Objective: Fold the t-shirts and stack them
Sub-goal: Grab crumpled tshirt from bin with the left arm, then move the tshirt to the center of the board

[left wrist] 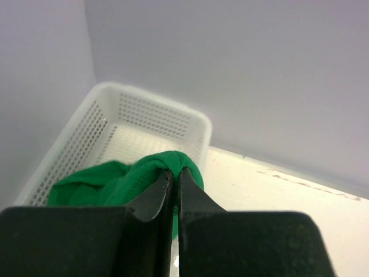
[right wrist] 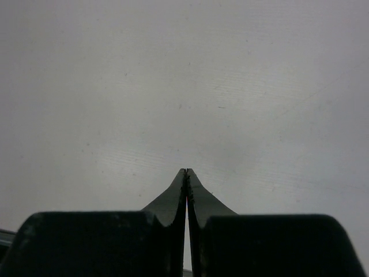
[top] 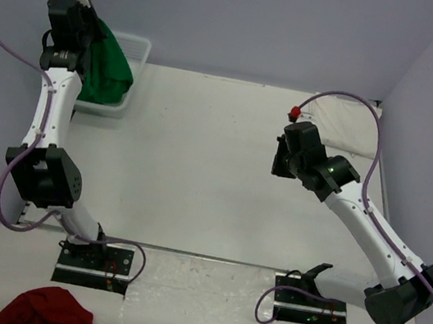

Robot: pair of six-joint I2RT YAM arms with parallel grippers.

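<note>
The bright green t-shirt (top: 110, 61) hangs bunched over a white basket (top: 141, 48) at the back left. My left gripper (left wrist: 176, 171) is shut on a fold of the green t-shirt (left wrist: 115, 180), lifted above the basket (left wrist: 151, 97); in the top view the raised left arm mostly hides it. My right gripper (right wrist: 186, 171) is shut on nothing, with only bare table under it. In the top view the right gripper (top: 283, 161) hovers over the table's right half. A pale cloth-like shape (top: 353, 128) at the back right may be the cream-white t-shirt.
A dark red cloth (top: 44, 310) lies bunched at the near left, in front of the left arm's base. Purple-grey walls close in the table at the left, back and right. Cables loop from both arms.
</note>
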